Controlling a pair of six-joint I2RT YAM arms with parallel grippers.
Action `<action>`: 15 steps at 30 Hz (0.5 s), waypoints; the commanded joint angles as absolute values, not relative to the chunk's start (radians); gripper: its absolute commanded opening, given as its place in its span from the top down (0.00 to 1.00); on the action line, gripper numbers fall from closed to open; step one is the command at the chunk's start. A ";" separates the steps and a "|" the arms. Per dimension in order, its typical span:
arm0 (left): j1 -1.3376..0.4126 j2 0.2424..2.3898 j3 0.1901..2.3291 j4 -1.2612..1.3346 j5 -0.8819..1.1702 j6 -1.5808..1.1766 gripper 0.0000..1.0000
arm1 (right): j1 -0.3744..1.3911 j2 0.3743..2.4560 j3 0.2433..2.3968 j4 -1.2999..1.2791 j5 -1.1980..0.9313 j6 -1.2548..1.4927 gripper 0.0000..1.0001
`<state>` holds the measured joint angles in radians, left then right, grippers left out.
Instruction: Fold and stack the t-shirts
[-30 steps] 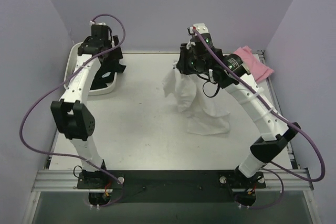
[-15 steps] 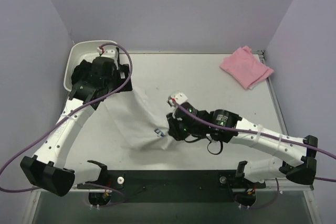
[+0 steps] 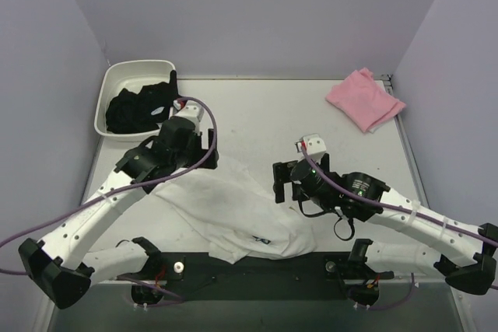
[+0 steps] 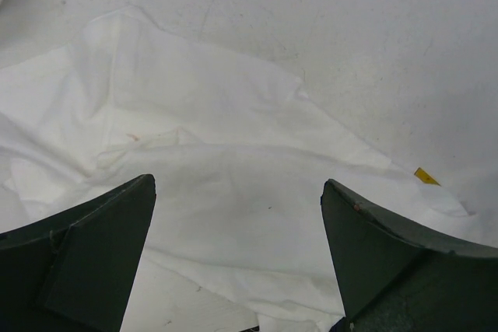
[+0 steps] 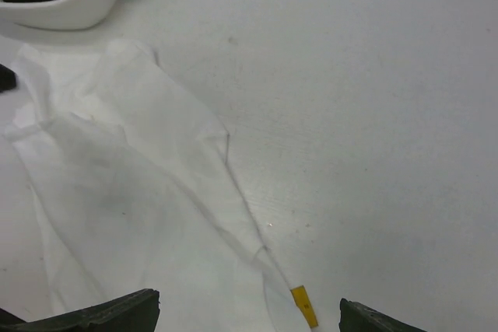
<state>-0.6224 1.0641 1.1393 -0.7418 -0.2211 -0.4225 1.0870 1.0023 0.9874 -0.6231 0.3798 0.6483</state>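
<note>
The white t-shirt [image 3: 226, 215] lies spread and wrinkled on the table near the front edge, with its yellow neck tag [image 5: 303, 306] at its right side. My left gripper [image 3: 167, 162] hovers open over the shirt's upper left part, and cloth [image 4: 233, 138] shows between its fingers [image 4: 93, 246] without being pinched. At the shirt's right edge my right gripper [image 3: 284, 180] is open too, holding nothing; only its fingertips [image 5: 117, 312] show in the right wrist view. The pink t-shirt [image 3: 364, 99] rests folded at the back right corner.
A white tub [image 3: 117, 87] with a black garment [image 3: 140, 110] inside stands at the back left, just behind the left arm. Lilac walls close in the table [image 3: 257, 114] on three sides. The black mounting rail [image 3: 257, 266] runs along the front.
The right gripper carried the white shirt from the back middle down to the front, then opened and let it go. The left arm swung from the tub to above the shirt.
</note>
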 commanded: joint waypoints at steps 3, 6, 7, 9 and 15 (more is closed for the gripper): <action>-0.716 1.288 1.117 -0.715 -0.311 -0.442 0.02 | 1.060 1.172 1.023 -0.522 0.356 0.630 0.00; -0.712 1.397 1.152 -0.738 -0.374 -0.448 0.03 | 1.035 1.213 0.970 -0.439 0.304 0.641 0.00; -0.706 1.422 1.184 -0.752 -0.393 -0.451 0.02 | 1.029 1.215 0.945 -0.407 0.298 0.641 0.00; -0.674 1.474 1.225 -0.781 -0.403 -0.456 0.02 | 1.019 1.213 0.922 -0.382 0.276 0.641 0.00; -0.508 1.462 1.191 -0.773 -0.319 -0.476 0.03 | 1.011 1.203 0.877 -0.359 0.258 0.630 0.00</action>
<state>-0.6250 1.5043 1.1755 -0.7753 -0.3359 -0.4461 1.0145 1.2381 0.8974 -0.4049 0.2707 0.6384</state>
